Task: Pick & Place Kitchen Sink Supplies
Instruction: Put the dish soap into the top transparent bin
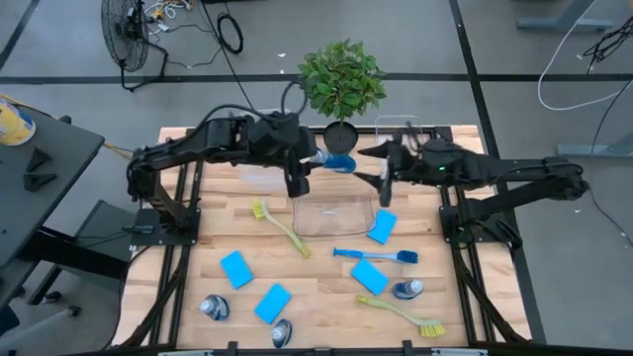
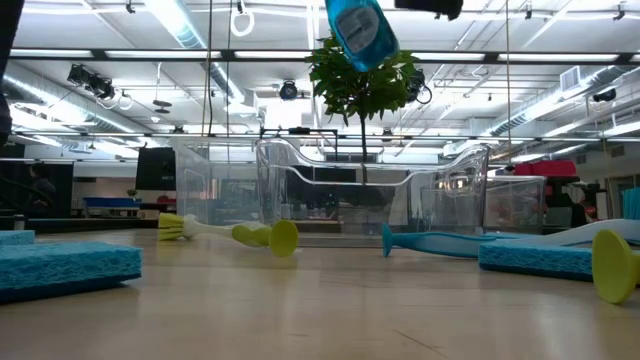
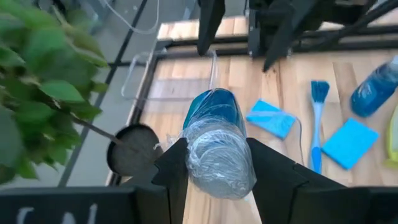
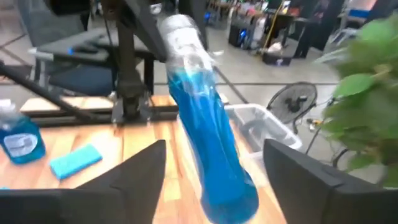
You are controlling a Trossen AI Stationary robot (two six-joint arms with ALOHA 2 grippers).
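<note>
Wooden surface (image 1: 316, 287) below, my left claw (image 3: 214, 171) squeezes the bottle (image 1: 339, 162) high over the far bin (image 1: 334, 216). My right claw (image 4: 214, 174) gapes empty beside it. Next: right claw takes the bottle from the left.

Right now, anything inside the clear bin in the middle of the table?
Nothing shows inside the clear bin; bare wood is visible through it. Left gripper holds a blue-liquid bottle in the air behind it, right gripper open around the bottle. The bin's far rim is partly covered by the arms.
</note>
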